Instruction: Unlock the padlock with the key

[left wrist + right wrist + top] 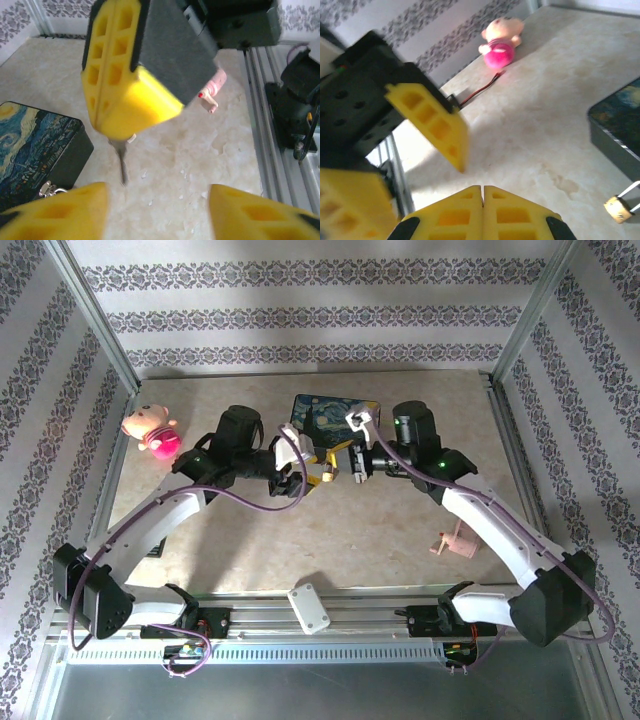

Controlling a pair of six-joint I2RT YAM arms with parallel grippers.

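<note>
My right gripper point(483, 190) has its fingers pressed together. In the left wrist view a thin grey key point(120, 162) hangs from their tip, pinched. My left gripper point(157, 195) faces it with fingers spread and nothing between them. The padlock point(618, 208) lies on the table point(545, 115) at 4 o'clock in the right wrist view, just beside the tin point(620, 125), its shackle pointing toward the tin. From above, the tin sits at 12 o'clock from both grippers and the pink toy point(152, 430) at 9 o'clock.
</note>
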